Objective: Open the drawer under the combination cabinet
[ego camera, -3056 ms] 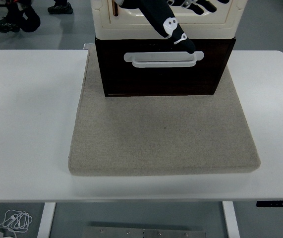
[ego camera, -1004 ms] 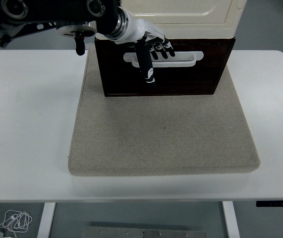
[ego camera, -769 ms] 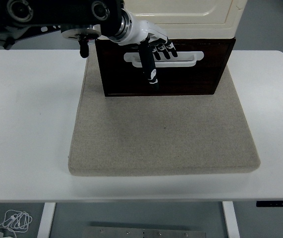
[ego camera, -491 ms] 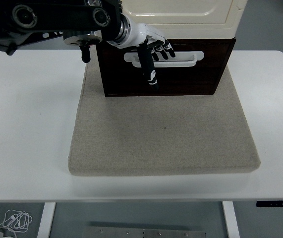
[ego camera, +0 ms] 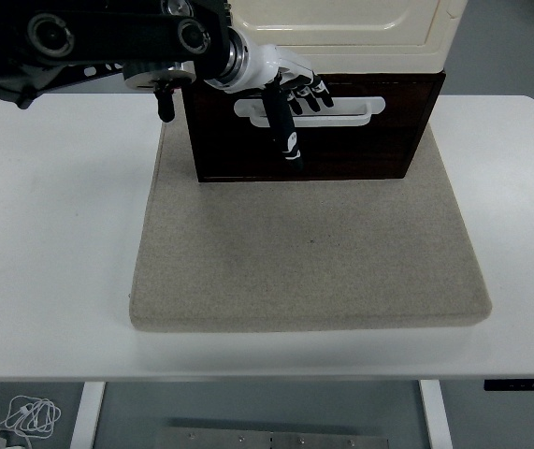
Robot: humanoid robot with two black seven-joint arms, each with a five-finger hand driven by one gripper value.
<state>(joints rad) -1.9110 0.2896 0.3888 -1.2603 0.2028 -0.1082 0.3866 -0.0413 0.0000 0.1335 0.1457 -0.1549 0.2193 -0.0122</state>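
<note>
We take the grey mat as our landmark; it lies in the middle of the white table.

Left of the mat, above its far left corner, the black left arm comes in from the left edge. It reaches over that corner toward the cabinet.

At the end of the arm is the left hand, white at the palm and with black fingers. It is at the left part of the white handle of the drawer. The shorter fingers are open at or just over the handle bar, and one long finger points down across the dark front. They are not closed around the bar, but we cannot tell if they touch it.

The dark brown drawer stands on the far part of the mat, and it is the lower part of the combination cabinet. Its front is flush with the body, so it is shut and we cannot see what is inside.

On top of the drawer sits the cream upper cabinet. Its front is also closed, so its contents are hidden from us.

Right of the mat there is only bare table surface.
</note>
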